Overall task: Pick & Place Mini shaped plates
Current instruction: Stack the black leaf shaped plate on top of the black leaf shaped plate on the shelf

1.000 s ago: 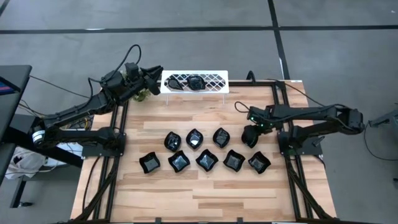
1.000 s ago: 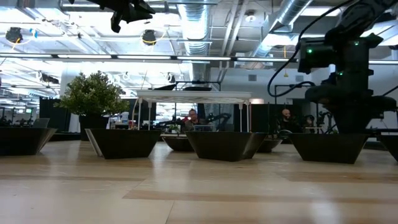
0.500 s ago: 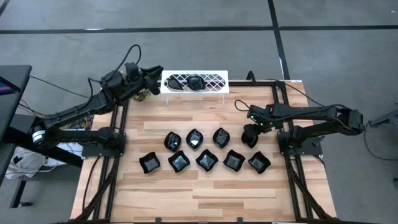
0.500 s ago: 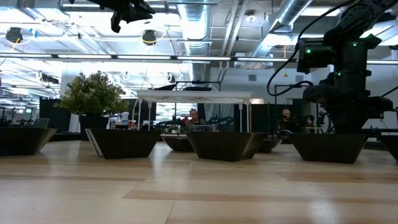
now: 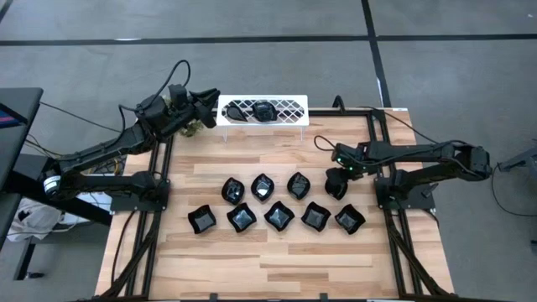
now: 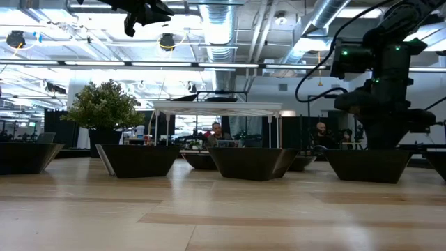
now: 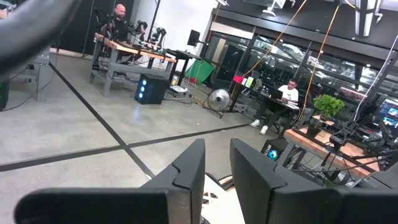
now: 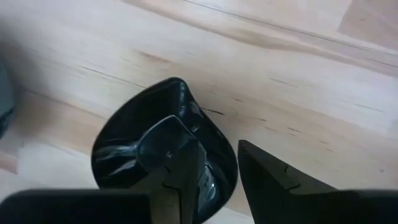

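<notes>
Over the right end of the wooden surface (image 5: 277,256), the right tool (image 5: 336,182) hangs straight down onto a leaf-like mini plate (image 8: 163,155), one finger (image 8: 171,155) inside the bowl and the other outside its rim, so the wall sits between jaws not yet pinched shut, a stance that suits gripping the thin edge rather than the wide body. That plate lies on the boards at the right end of the rear row of black dishes (image 5: 263,187), with a front row (image 5: 278,216) just nearer. Two more plates (image 5: 252,111) already rest on the white rack (image 5: 289,107) at the far edge, apparently the drop-off. Beside the rack, raised clear of the work, the left tool (image 5: 210,107) waits, its jaws narrowly parted and empty.
</notes>
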